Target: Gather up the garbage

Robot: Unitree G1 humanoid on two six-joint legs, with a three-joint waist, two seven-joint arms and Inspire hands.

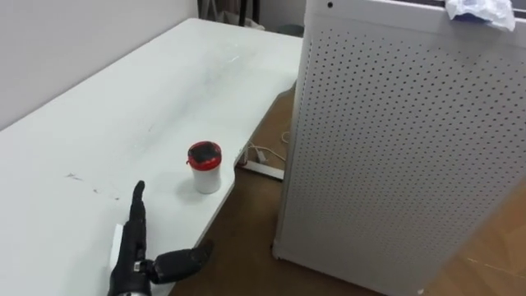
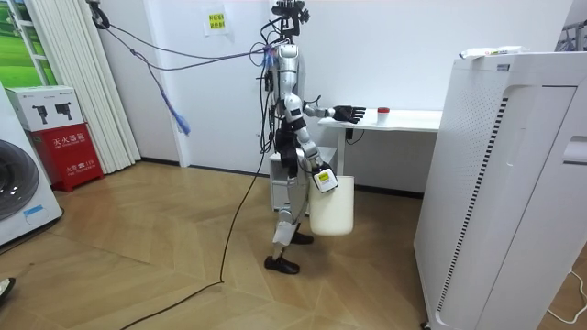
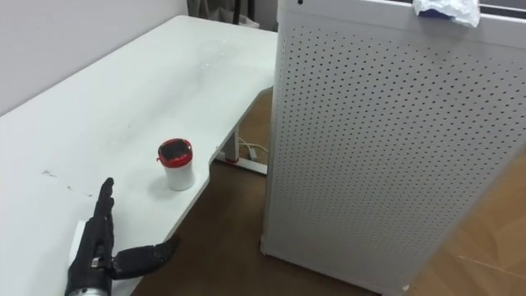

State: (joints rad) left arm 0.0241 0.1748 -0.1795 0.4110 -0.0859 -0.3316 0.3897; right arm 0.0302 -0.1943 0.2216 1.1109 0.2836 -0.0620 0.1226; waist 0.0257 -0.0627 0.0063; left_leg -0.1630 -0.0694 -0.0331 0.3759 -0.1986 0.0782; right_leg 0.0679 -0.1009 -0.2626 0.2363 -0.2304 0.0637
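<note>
A small white cup with a red lid (image 1: 205, 167) stands near the front edge of the white table (image 1: 123, 123); in the room view the cup (image 2: 382, 112) is just beyond my outstretched hand. My left hand (image 1: 136, 247) hovers open over the table, fingers straight and thumb spread, a short way short of the cup. A crumpled white and blue wrapper (image 1: 481, 10) lies on top of the tall cabinet. In the room view my right hand (image 2: 323, 180) hangs at my side, holding a white bin (image 2: 332, 209) off the floor.
A tall white perforated cabinet (image 1: 411, 148) stands close to the table's right, leaving a narrow gap of wooden floor. The white foot of the table's leg lies on the floor under the table edge. A washing machine (image 2: 23, 183) and a red box (image 2: 69, 151) stand far behind me.
</note>
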